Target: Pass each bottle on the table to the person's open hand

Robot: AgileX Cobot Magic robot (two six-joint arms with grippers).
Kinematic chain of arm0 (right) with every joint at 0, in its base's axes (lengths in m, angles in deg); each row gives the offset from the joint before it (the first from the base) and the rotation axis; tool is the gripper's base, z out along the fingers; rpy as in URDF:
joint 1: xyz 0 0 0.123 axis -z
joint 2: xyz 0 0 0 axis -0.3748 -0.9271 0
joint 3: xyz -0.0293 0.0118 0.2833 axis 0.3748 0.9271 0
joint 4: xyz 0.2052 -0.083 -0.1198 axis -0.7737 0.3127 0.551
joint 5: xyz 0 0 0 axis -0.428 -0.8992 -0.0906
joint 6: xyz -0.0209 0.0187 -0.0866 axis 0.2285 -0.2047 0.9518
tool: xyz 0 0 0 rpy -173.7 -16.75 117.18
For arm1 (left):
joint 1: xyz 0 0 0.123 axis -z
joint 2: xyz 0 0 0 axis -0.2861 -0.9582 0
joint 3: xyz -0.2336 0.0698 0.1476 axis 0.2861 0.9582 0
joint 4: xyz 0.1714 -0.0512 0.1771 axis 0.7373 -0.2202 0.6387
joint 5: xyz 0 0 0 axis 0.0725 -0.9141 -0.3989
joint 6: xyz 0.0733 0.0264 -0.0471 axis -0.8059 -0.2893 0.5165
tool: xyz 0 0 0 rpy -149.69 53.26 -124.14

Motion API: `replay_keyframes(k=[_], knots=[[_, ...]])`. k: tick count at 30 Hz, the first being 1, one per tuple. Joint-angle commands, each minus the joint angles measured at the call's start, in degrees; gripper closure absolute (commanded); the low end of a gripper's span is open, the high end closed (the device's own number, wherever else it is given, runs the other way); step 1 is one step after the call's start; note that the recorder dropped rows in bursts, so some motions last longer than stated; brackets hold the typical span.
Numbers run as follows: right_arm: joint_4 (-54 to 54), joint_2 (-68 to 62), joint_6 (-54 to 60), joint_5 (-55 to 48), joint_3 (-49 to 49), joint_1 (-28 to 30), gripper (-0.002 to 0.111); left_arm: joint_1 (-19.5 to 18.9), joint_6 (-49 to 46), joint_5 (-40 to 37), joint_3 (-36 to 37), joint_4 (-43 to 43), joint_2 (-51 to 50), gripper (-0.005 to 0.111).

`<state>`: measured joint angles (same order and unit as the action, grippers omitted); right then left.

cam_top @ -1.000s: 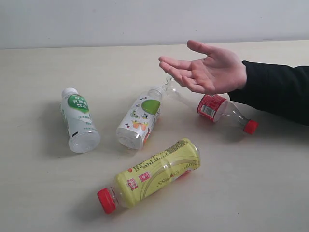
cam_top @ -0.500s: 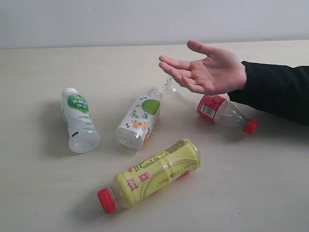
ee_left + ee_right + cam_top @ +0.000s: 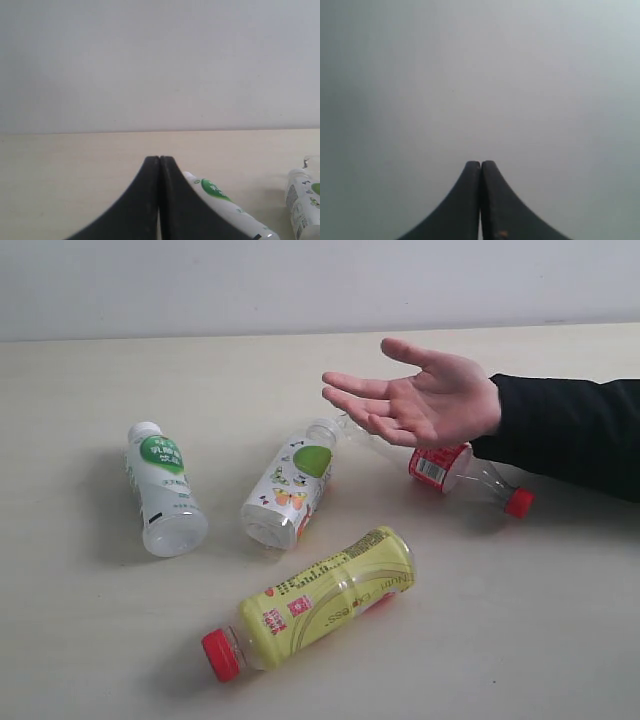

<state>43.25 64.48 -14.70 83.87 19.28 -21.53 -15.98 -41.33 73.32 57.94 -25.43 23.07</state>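
A smooth, matte, pale beige worktop (image 3: 90,640) runs back to a plain grey-white wall (image 3: 300,280). Four bottles lie on their sides on it. A white-capped bottle (image 3: 160,485) is at the left and a leaf-labelled bottle (image 3: 290,490) is in the middle. A clear red-labelled bottle (image 3: 465,473) lies partly under the person's open hand (image 3: 435,405), and a yellow-green bottle (image 3: 325,600) lies in front. Since a second ago the hand has edged left and lower; the bottles have not moved. The left pincer (image 3: 159,160) and right pincer (image 3: 480,164) are both pressed together and empty.

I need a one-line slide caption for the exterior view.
Four bottles lie on the beige table; a person's open hand, palm up, partly hides the clear red-capped bottle.
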Motion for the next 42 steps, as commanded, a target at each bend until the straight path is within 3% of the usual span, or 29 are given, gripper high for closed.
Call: replay_keyframes(k=[1, 5, 14, 19, 23, 28, 32, 35, 38, 42], knots=[[32.0, -9.4, -14.4, 0.7, -7.2, -0.9, 0.108, -0.2, 0.1, 0.5, 0.2, -0.4, 0.3, 0.107], [62.9, -18.4, -35.5, 6.5, -11.1, -1.7, 0.108, -0.2, 0.1, 0.5, 0.2, -0.4, 0.3, 0.107], [62.9, -32.8, -30.9, 19.7, -16.4, -1.7, 0.108, -0.2, 0.1, 0.5, 0.2, -0.4, 0.3, 0.107], [62.9, -32.3, -10.6, 26.0, -16.6, -1.7, 0.108, -0.2, 0.1, 0.5, 0.2, -0.4, 0.3, 0.107], [62.9, -31.5, -7.2, 19.7, -16.4, -1.7, 0.108, -0.2, 0.0, 0.5, 0.2, -0.4, 0.3, 0.107], [62.9, -31.3, -1.2, 3.5, -13.6, -1.7, 0.108, -0.2, 0.0, 0.5, 0.2, -0.4, 0.3, 0.107], [62.9, -32.2, -0.7, 3.6, -10.0, -2.2, 0.108, -0.2, 0.0, 0.5, 0.2, -0.4, 0.3, 0.107], [62.9, -33.1, 0.2, 4.8, -8.7, -5.7, 0.108, -0.2, 0.0, 0.5, 0.2, -0.4, 0.3, 0.107], [62.9, -33.5, -6.2, 1.4, -7.7, -10.1, 0.108, -0.2, 0.0, 0.5, 0.2, -0.4, 0.3, 0.107], [62.9, -34.2, -23.5, -6.1, -7.9, -14.4, 0.108, -0.2, 0.0, 0.5, 0.2, -0.4, 0.3, 0.107]])
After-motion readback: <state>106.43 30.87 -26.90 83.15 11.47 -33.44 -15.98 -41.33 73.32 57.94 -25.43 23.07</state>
